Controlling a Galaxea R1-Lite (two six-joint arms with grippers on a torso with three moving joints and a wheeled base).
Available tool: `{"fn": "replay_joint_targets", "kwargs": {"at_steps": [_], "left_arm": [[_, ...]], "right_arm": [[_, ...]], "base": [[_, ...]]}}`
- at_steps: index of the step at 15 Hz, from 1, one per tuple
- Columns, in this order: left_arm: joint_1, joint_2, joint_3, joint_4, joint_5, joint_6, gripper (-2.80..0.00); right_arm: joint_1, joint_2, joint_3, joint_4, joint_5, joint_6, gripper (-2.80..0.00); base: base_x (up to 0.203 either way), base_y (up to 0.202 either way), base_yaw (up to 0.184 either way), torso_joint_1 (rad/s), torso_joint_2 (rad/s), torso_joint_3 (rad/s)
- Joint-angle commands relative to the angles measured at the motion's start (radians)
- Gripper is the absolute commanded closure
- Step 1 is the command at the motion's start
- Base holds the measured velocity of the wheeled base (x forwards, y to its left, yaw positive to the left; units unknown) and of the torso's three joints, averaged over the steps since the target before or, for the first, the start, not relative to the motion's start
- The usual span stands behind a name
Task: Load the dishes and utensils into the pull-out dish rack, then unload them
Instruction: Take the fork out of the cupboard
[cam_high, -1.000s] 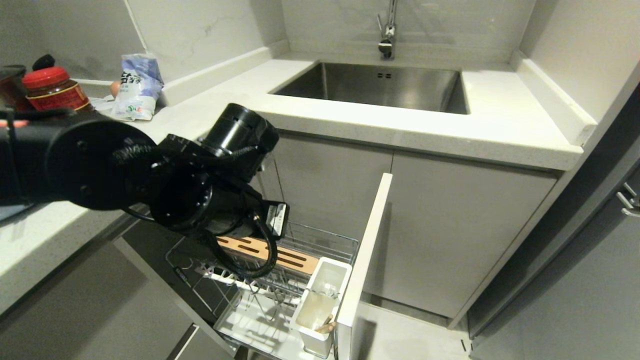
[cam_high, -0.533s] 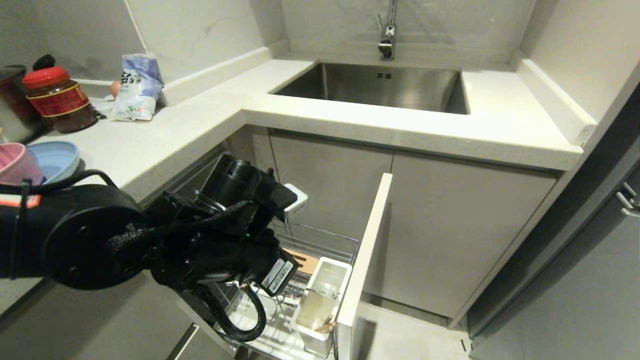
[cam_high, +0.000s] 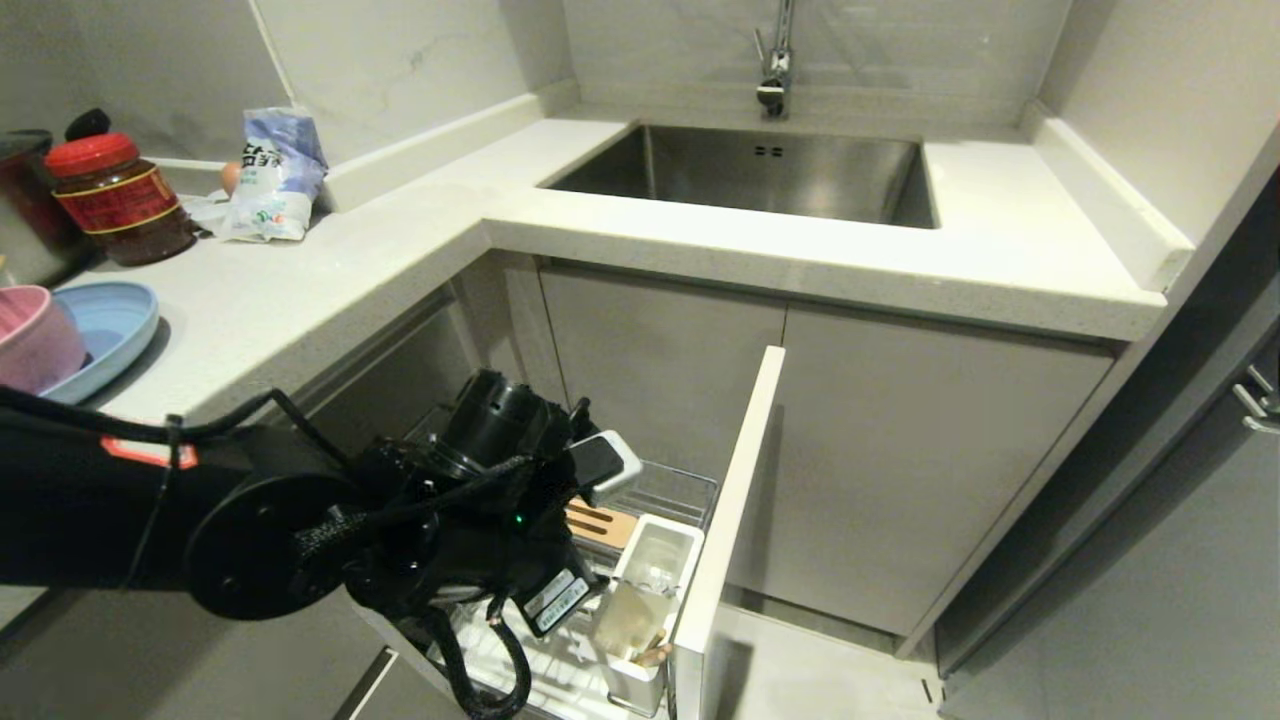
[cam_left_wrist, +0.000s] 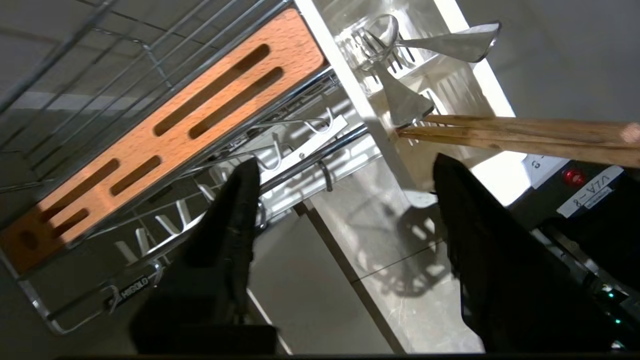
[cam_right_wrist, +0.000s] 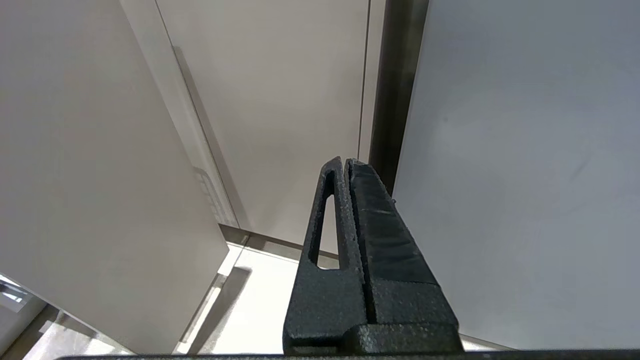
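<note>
Left end effector (cam_left_wrist: 345, 175) gapes empty above chrome wire rack (cam_left_wrist: 300, 160) near wooden chopsticks (cam_left_wrist: 515, 132).

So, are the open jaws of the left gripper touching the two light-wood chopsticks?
Apart. In the left wrist view, the left gripper has its jaws spread, and the light-wood chopsticks lie beyond the tips with a visible gap.

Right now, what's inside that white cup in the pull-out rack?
The white utensil cup holds a silver fork and wooden chopsticks, which lean out over its rim. Its bottom is hidden.
</note>
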Motion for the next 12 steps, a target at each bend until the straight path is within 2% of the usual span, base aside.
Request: {"fn": "replay_joint_targets", "kwargs": {"at_steps": [1,4,8,12], "left_arm": [[-0.01,0.058,0.012,-0.032,0.0,0.001,-2.8],[-0.01,0.124,0.013,-0.091,-0.015,-0.001,-2.8],[-0.003,0.197,0.023,-0.189,-0.078,-0.004,-2.8],[0.009,0.235,0.023,-0.227,-0.088,-0.007,-2.8]], "right_arm": [[0.0,-0.001,0.026,-0.001,0.0,0.0,0.0],[0.0,-0.001,0.026,-0.001,0.0,0.0,0.0],[0.0,-0.001,0.026,-0.001,0.0,0.0,0.0],[0.0,-0.001,0.027,-0.001,0.0,0.0,0.0]], "base": [[0.0,0.0,0.0,0.0,0.0,0.0],[0.0,0.0,0.0,0.0,0.0,0.0],[0.0,0.0,0.0,0.0,0.0,0.0],[0.0,0.0,0.0,0.0,0.0,0.0]]}}
